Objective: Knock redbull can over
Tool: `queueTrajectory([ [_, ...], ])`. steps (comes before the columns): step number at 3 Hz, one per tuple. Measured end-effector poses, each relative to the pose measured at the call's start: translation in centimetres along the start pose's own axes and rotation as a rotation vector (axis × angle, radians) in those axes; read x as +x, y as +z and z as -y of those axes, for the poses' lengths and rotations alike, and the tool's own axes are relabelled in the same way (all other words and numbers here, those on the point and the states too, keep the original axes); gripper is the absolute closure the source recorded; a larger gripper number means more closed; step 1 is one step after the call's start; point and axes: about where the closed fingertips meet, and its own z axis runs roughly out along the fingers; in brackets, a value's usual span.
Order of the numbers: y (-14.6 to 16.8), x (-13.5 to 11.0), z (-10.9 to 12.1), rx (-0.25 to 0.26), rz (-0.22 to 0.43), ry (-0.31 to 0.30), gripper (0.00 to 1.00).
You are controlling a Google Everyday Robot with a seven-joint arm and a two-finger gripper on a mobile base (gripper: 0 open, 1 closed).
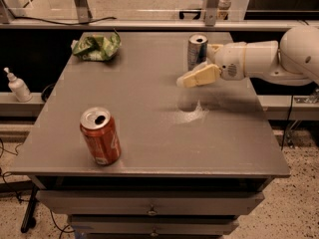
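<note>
The redbull can (197,51), slim and silver-blue with a silver top, stands upright at the far right of the grey table (149,148). My gripper (195,77), cream-coloured on a white arm (264,59) that reaches in from the right, is open around the can, one finger in front of it, low over the table top. It overlaps the can's lower part in this view; I cannot tell if they touch.
A wider red soda can (100,136) stands upright near the table's front left. A crumpled green bag (95,46) lies at the far left. A white pump bottle (18,85) stands on a ledge left of the table. A rail runs behind the table.
</note>
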Motion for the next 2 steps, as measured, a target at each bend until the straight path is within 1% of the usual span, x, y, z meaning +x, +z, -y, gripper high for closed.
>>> queueTrajectory([
  [1, -0.4, -3.0, -1.7, -0.066, 0.1, -0.064, 0.0],
  [2, -2.0, -6.0, -5.4, -0.147, 0.189, -0.131, 0.0],
])
